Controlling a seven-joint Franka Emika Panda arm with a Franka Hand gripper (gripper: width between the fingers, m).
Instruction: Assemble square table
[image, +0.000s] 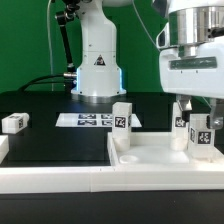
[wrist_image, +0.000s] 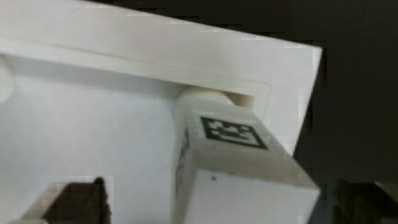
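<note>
The white square tabletop lies at the exterior view's right, inside the corner of the white border rail. One white tagged leg stands on its far left corner. Two more tagged legs stand at its right, one behind and one in front. My gripper hangs over the front right leg. In the wrist view that leg stands in the tabletop's corner between my fingers. One finger is beside it, the other stands apart with a gap. A fourth leg lies on the black table at far left.
The marker board lies in front of the robot base. The border rail runs along the front edge. Black cables lie at the back left.
</note>
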